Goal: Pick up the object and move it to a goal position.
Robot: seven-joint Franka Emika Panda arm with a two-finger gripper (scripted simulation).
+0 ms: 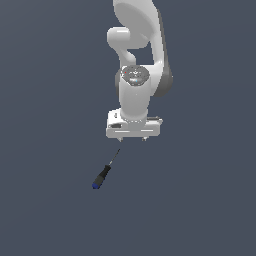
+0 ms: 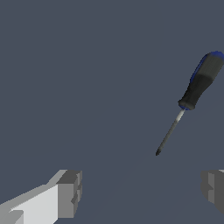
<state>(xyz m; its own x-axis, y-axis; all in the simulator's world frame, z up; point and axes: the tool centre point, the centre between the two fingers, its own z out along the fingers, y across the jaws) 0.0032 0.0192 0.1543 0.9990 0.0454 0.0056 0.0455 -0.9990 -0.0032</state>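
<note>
the arm hangs wrist-down, gripper (image 1: 133, 138) fingers (image 2: 69, 194) spread apart, near the screwdriver (image 1: 102, 175).

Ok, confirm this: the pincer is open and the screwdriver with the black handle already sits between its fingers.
Not between the fingers. The wrist view shows the pincer open, but the screwdriver lies apart, off beyond the fingertips, untouched.

1. The setting was a bare simulated workspace, not a furnished room: a flat, uniform slate-grey ground (image 1: 45, 125) filled both views.
2. The smooth white arm (image 1: 137, 60) and flat, untextured shading marked it as rendered.
</note>
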